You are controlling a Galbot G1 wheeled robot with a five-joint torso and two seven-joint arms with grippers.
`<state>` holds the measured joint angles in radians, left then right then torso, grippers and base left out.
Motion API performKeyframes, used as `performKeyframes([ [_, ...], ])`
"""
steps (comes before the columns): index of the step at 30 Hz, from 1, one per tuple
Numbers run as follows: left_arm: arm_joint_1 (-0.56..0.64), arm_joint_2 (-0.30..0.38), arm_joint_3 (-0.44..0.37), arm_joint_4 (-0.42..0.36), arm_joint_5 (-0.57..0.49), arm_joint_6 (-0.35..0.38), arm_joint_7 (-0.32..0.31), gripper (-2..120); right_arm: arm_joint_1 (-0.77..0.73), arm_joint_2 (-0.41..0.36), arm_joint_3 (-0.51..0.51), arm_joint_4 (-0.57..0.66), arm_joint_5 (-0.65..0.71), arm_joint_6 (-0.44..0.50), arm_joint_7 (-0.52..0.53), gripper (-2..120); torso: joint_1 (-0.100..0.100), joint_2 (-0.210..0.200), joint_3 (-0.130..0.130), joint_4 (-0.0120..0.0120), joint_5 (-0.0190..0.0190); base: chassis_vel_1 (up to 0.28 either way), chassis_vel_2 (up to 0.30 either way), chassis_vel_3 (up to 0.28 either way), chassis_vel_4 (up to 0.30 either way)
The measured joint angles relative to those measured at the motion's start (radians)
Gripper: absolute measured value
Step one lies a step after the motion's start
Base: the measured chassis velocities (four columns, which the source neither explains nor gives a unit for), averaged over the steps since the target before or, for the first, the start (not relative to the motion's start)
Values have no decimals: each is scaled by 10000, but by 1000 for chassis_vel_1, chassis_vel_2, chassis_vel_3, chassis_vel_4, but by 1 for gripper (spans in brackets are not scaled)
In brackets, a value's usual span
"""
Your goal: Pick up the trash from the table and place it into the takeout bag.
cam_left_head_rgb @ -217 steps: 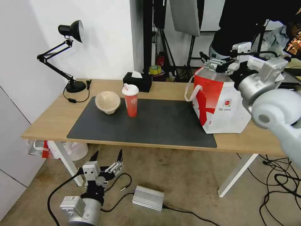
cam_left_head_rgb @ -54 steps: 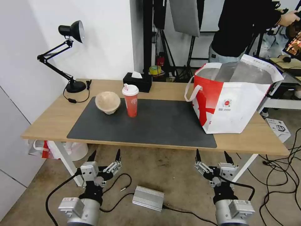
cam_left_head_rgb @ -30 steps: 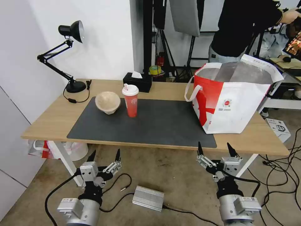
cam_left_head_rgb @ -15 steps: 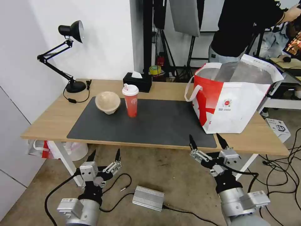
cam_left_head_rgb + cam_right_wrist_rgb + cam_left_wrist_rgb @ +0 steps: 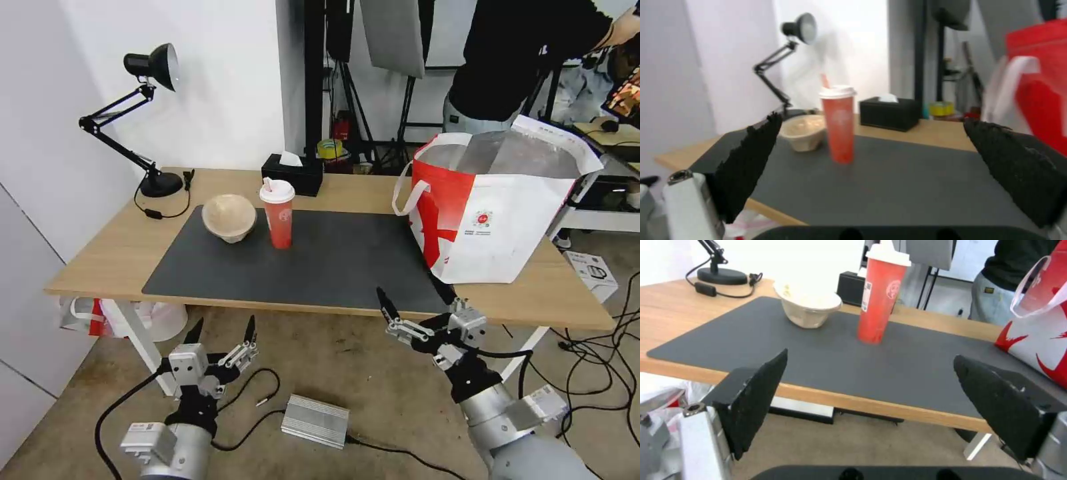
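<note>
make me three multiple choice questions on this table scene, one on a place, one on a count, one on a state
1. Where does the red cup stand?
A. on the dark mat, beside the beige bowl
B. inside the takeout bag
C. on the floor under the table

2. How many pieces of trash stand on the mat?
A. none
B. two
C. four

3. What state is the right gripper in?
A. shut on the cup
B. shut on the bowl
C. open, holding nothing

Answers:
1. A: the cup stands upright on the mat, close to the bowl, apart from the bag.
2. B: the bowl and the cup are the trash on the mat.
3. C: its fingers are spread at the table's front edge with nothing between them; the left gripper hangs open, lower down before the table.
</note>
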<state>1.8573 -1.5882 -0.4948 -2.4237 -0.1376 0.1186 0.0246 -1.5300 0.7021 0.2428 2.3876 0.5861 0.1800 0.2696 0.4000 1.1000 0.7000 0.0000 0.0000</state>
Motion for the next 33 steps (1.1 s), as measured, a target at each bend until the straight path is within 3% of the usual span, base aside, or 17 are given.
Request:
performKeyframes([
  [16, 31, -39, -56, -59, 10, -16, -6, 100, 2639, -821, -805, -279, 1867, -1001, -654, 100, 0, 0, 1, 0, 0, 0, 0, 0, 0],
  [25, -90, -40, -186, 29, -32, -16, -9, 100, 5201, -1007, -2283, -876, 2925, -1368, -612, 100, 1, 0, 1, 0, -1, 0, 0, 0, 0],
  [33, -161, -41, -220, 165, -52, -15, -10, 100, 6489, -888, -3101, -1391, 3337, -1787, -608, 100, 0, -1, 1, 1, 0, 0, 0, 0, 0],
])
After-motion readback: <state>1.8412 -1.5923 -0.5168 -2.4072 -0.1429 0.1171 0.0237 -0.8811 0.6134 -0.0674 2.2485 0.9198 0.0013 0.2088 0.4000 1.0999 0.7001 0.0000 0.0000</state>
